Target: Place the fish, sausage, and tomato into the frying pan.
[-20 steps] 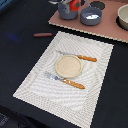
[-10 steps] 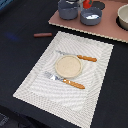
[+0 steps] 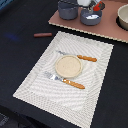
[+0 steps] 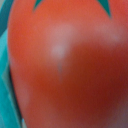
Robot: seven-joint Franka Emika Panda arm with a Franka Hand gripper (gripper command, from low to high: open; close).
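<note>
Wrist view is filling with the tomato (image 4: 65, 65), so the gripper (image 3: 98, 6) is seemingly gripping it over the frying pan (image 3: 91, 17), ready for release.

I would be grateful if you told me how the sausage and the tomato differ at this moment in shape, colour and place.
The sausage is a thin rod; the tomato is round. The sausage is dull reddish-brown; the tomato is glossy red-orange with green stem points, filling the wrist view. The sausage lies on the dark table, on the exterior view's left of the placemat; the tomato is up by the frying pan. Both are small toy foods.
</note>
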